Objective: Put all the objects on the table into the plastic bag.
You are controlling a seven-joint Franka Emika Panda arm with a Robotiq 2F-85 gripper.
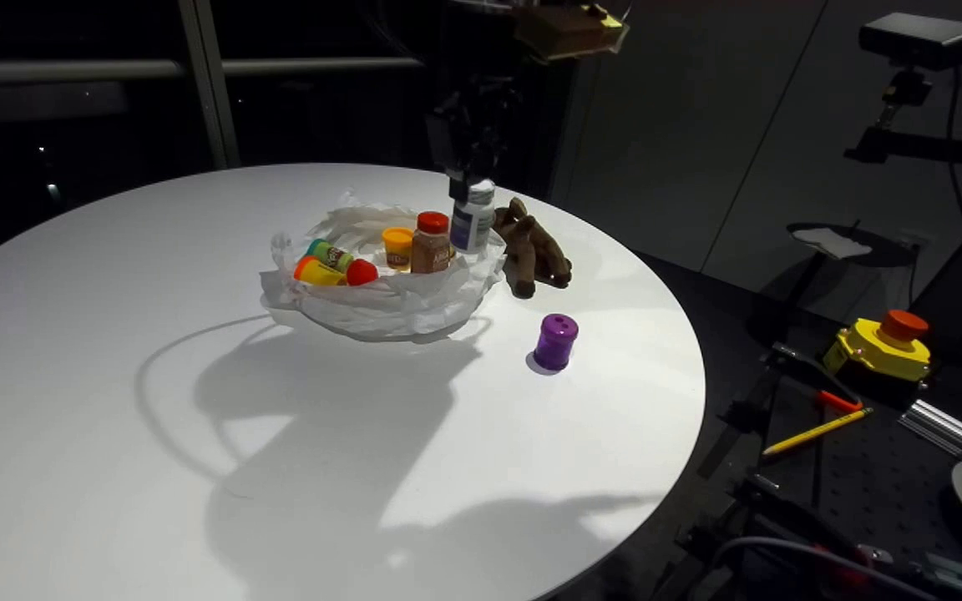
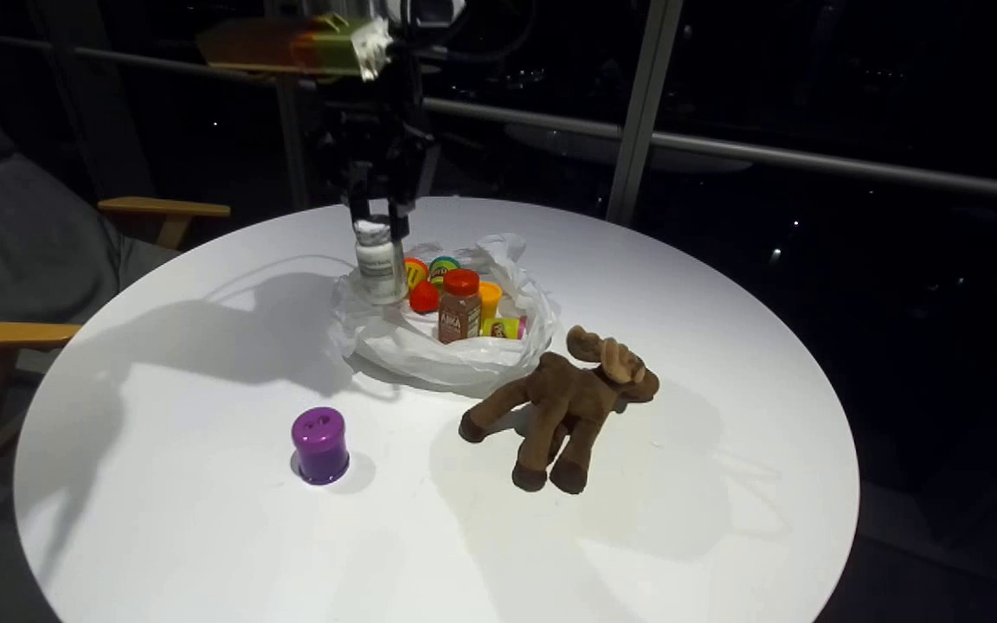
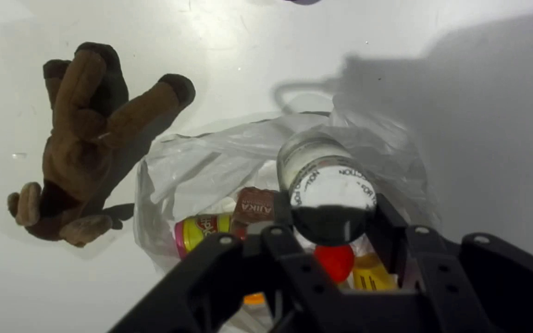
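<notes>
The task looked well along: tubs (image 2: 490,299) and a red-lidded jar (image 2: 460,307) sat in the bag (image 2: 438,363), while, in an exterior view, the purple pot at near left (image 2: 320,446) and the stuffed moose to the right (image 2: 574,400) were left on the table (image 2: 178,484). The white bottle (image 2: 380,272) hung between the fingers (image 3: 393,233), which gripped its top, over the bag's left side.

On the white table (image 2: 429,536) — plastic bag (image 2: 416,350), plush moose (image 2: 572,394), purple cylinder (image 2: 321,446).
</notes>
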